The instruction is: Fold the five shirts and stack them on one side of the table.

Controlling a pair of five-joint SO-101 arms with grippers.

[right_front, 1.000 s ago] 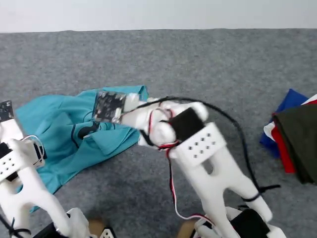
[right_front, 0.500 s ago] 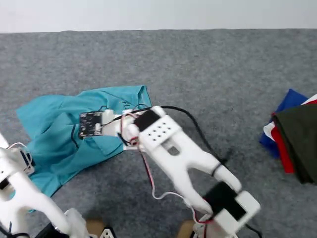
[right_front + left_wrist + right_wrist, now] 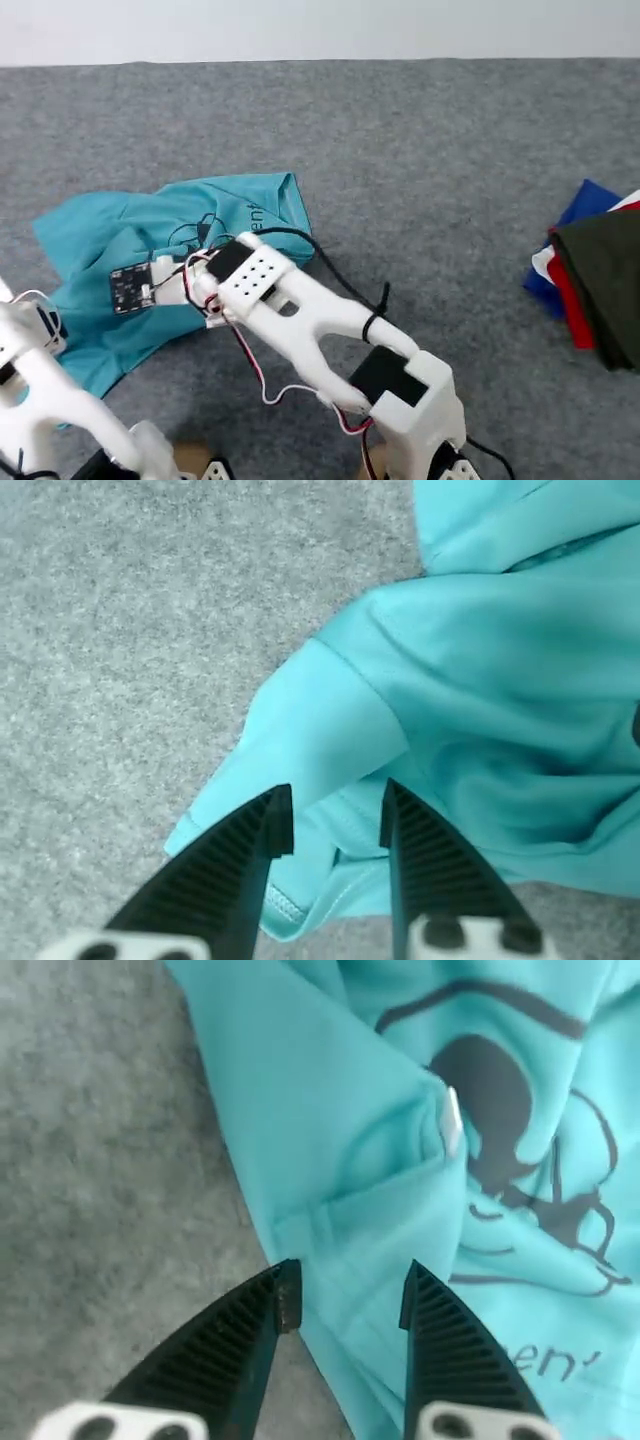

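A stack of folded shirts (image 3: 595, 285) sits aside; the teal shirt (image 3: 120, 235) lies crumpled, unfolded, with left gripper (image 3: 335, 818) and right gripper (image 3: 347, 1295) spread over it, empty.

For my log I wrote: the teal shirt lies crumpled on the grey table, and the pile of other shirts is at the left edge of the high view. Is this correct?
Not quite. The high view shows the pile of other shirts at its right edge, not the left. The teal shirt does lie crumpled on the grey table.
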